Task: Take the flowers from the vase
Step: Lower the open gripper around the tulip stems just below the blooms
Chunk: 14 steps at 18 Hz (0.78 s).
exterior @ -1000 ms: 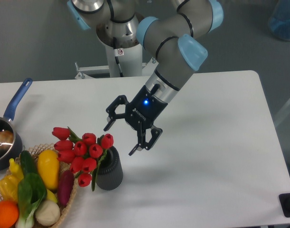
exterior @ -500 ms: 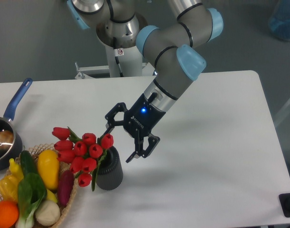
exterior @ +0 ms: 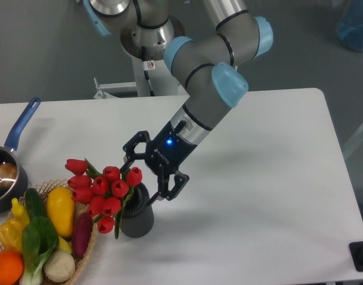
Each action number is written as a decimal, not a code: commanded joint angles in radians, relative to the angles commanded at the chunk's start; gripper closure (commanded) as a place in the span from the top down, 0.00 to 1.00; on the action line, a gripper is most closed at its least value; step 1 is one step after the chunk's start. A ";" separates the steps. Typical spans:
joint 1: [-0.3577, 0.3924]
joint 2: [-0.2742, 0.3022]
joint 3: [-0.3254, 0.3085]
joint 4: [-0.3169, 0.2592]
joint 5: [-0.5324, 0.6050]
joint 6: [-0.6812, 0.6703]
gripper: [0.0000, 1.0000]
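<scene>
— What's the setting?
— A white rectangular table (exterior: 270,178) against a grey floor, with a grey robot arm with pale-blue joint caps (exterior: 212,89) reaching down from its pedestal at the back.

— Where are the flowers?
— The bunch of red tulip buds with green leaves (exterior: 104,190) sits in the small dark grey ribbed cylindrical vase (exterior: 138,217) near the table's front-left, leaning left over a wicker basket of colourful vegetables and fruit (exterior: 44,237).

— And the hand?
— The black two-finger gripper (exterior: 144,179), a blue light glowing on its body, hangs with fingers spread wide right at the vase's mouth, beside the rightmost bud, gripping nothing.

— Anything else?
— A dark saucepan with a blue handle (exterior: 8,169) at the left edge.
</scene>
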 joint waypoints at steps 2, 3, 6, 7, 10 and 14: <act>-0.003 -0.002 0.000 0.000 0.000 0.000 1.00; -0.003 -0.002 0.000 0.000 0.000 0.000 1.00; -0.012 -0.003 0.000 0.000 0.000 0.000 1.00; -0.015 -0.003 0.000 0.000 0.000 0.000 1.00; -0.015 -0.008 0.000 0.000 0.000 0.000 1.00; -0.015 -0.009 0.000 0.002 0.000 0.008 0.90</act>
